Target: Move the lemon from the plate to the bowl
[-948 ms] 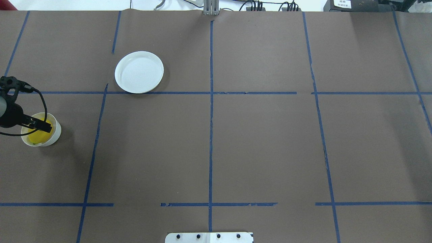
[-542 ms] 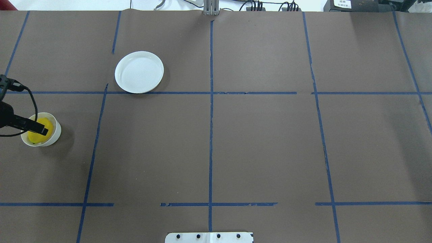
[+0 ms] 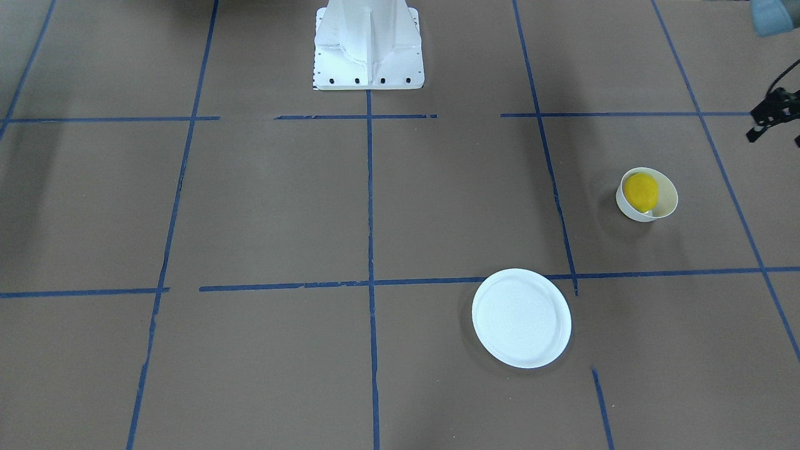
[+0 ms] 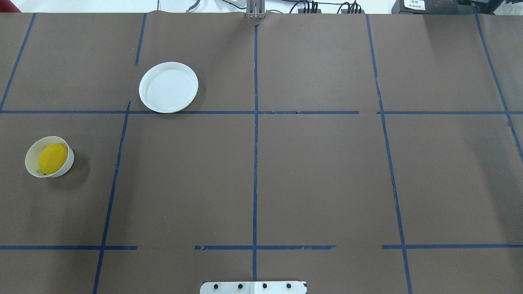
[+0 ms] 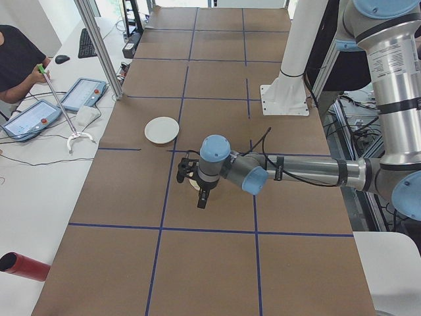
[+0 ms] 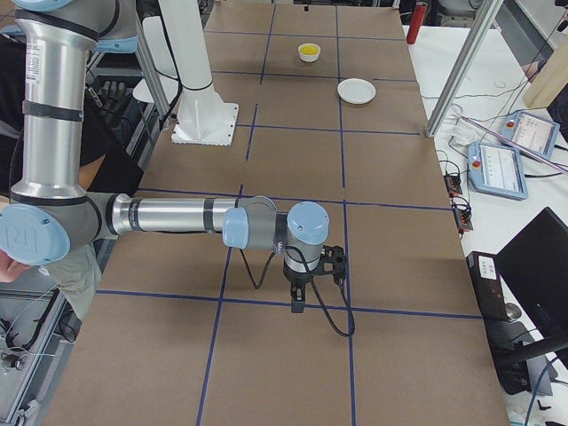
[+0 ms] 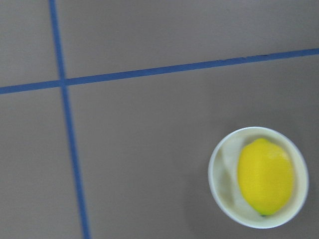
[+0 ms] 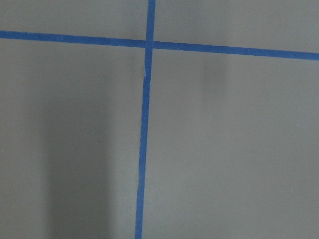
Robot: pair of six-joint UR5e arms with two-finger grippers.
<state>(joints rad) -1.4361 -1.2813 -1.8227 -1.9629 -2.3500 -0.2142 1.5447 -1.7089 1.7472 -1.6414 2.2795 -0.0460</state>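
Lemon delivered: the yellow lemon point(image 4: 52, 158) lies inside the small white bowl point(image 4: 70, 162) near the left end of the table point(image 4: 318, 171). It fills most of the bowl and leans toward one wall. The wide white plate point(image 4: 168, 87) sits bare, well apart from the bowl and farther from the robot.

By the look of things the transfer is complete, and the step in hand is getting the left arm point(image 5: 309, 170) clear. Doing that well means travelling up and away from the bowl rather than across it. The fingers and the looped cable at the wrist should stay off the thin rim, since a light, narrow bowl loaded with fruit on one side would probably tip or slide at a slight nudge.

The left arm stretches low and nearly level over the table from the robot's side. Its wrist is turned down, so the left end effector point(image 5: 202, 199) points at the table just beside the bowl, not over it. The wrist camera confirms this, looking straight down with the bowl in one corner of its view. Its fingers are wide apart.

The right arm point(image 6: 169, 216) mirrors that pose at the far end of the table, with the right end effector point(image 6: 297, 302) aimed down at bare taped table. Its fingers are wide apart too.
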